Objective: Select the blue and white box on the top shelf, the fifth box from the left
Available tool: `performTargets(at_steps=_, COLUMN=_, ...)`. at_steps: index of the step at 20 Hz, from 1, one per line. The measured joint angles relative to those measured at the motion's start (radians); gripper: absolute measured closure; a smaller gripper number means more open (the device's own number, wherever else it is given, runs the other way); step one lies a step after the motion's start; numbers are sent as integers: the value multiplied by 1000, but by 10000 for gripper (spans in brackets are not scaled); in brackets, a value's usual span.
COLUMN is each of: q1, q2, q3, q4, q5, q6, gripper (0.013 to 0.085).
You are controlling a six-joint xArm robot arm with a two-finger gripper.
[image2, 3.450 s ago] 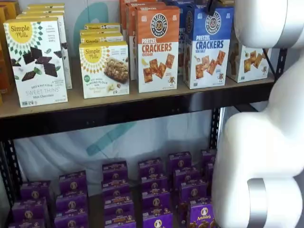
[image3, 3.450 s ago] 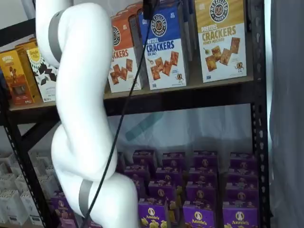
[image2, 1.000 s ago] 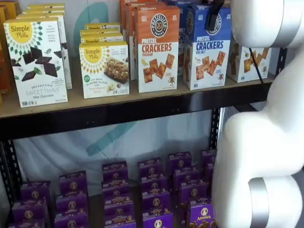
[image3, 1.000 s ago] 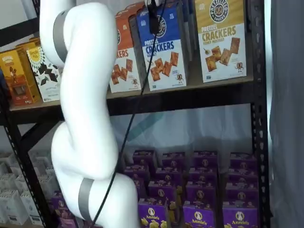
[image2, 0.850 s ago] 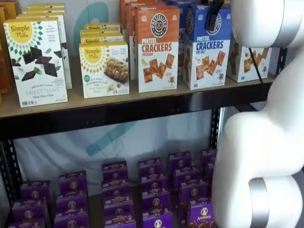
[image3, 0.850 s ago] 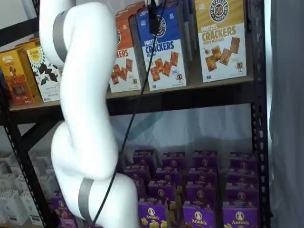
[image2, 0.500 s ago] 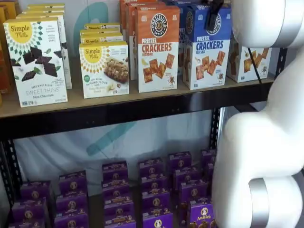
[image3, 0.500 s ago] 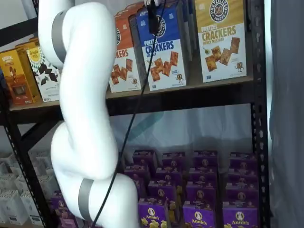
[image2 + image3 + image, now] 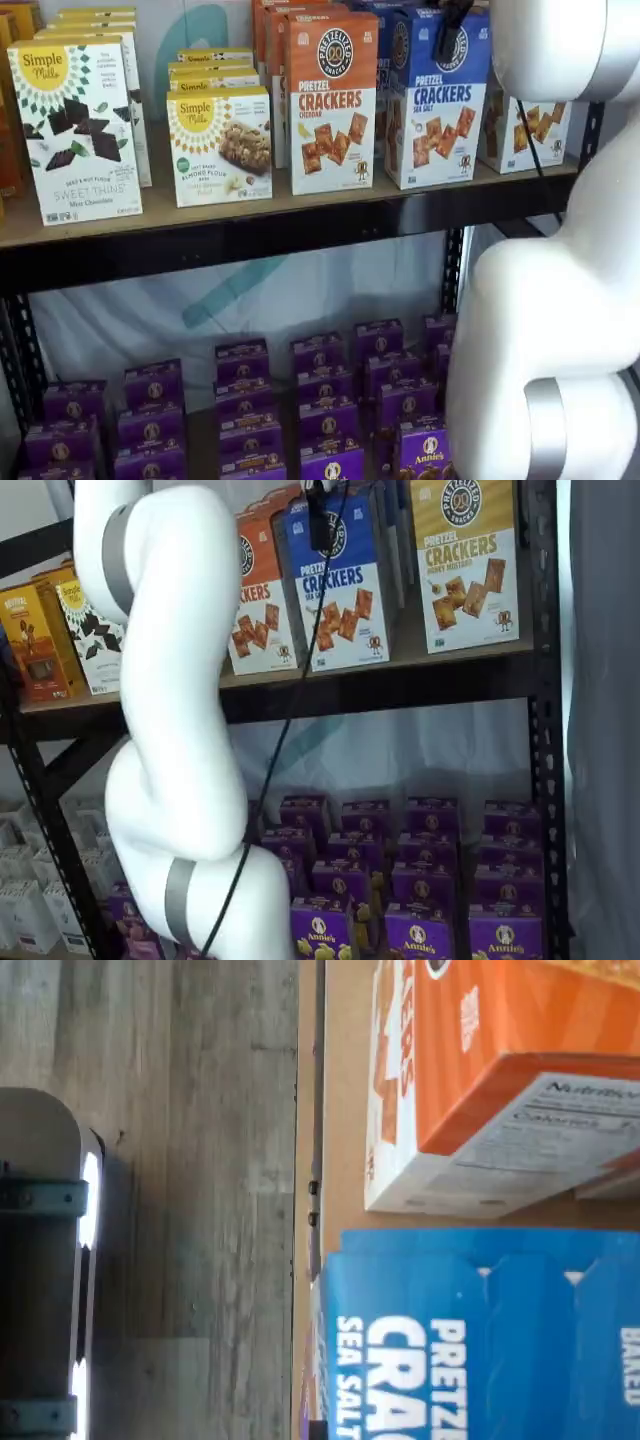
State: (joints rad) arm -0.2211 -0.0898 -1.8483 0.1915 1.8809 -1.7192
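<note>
Broadly, mind the big white arm (image 9: pixel 560 300) first: keep its bulk well off the top shelf (image 9: pixel 300 228) and clear of the thick black front beam while working at the front row. Then fix on the blue and white box (image 9: pixel 437 105), upright on that shelf at the front edge, just beside the orange cheddar carton (image 9: pixel 332 100) on one flank and near the yellow-topped carton (image 9: pixel 465 560) on the other. Judging by both shelf views, treat the claw (image 9: pixel 448 32) as pressed together, hanging before the box's blue upper half with nothing visibly caught between the black fingers (image 9: pixel 318 525); cannot tell whether touching the carton face or just apart from it. For a clean pick, probably best to spread the fingers before closing in, centre on the carton's top edge, seen close in the wrist view (image 9: pixel 480 1330), and squeeze across the narrow way. Draw straight out toward the front, level, so as not to drag the orange neighbour along. Watch the dangling cable (image 9: pixel 290 715), too.
</note>
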Motion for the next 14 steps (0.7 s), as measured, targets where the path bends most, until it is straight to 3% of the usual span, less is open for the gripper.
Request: performTargets(at_steps=14, q1=-63, q2=-137, q3=76, q4=29, q5=111, q6=-39, gripper=410)
